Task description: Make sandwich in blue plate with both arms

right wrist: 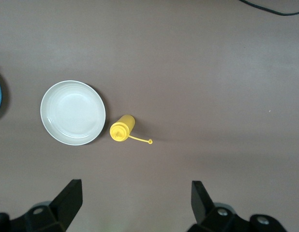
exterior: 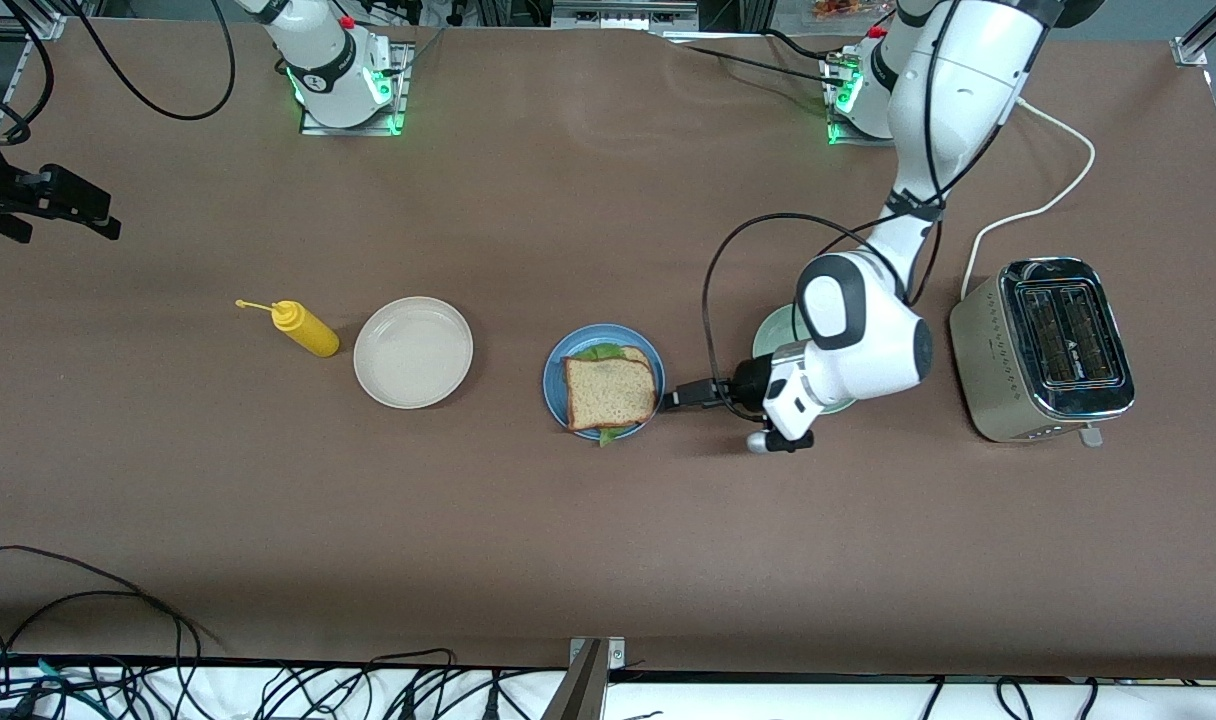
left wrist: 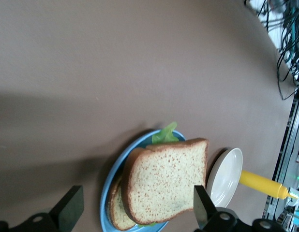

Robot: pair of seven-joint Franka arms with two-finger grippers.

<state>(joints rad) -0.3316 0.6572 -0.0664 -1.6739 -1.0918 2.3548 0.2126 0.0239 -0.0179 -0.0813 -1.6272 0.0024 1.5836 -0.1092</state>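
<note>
Sandwich is seen assembled on the blue plate, near the middle of the counter. The top slice lies offset over the lower one; green lettuce shows past the bread at two edges. In the left wrist view the stack sits a little offset, the lower slice peeking out at one side.

Left gripper is held low, just beside the plate on the side toward the left arm's end of the counter. Its jaws are spread wide with nothing between them; the bread is flanked in the wrist view but not touched, as far as can be told.

Right gripper is parked high over the right arm's end of the counter; the arm waits. Its jaws are fully spread and empty. Below it are seen the beige plate and the yellow squeeze bottle, standing upright just beside that plate.

Pale green plate is mostly hidden under the left arm. Toaster stands toward the left arm's end of the counter.

Judgement: stacking appears done, top slice released. What is left looks like withdrawal of the left arm only, perhaps a squaring of the slices.
</note>
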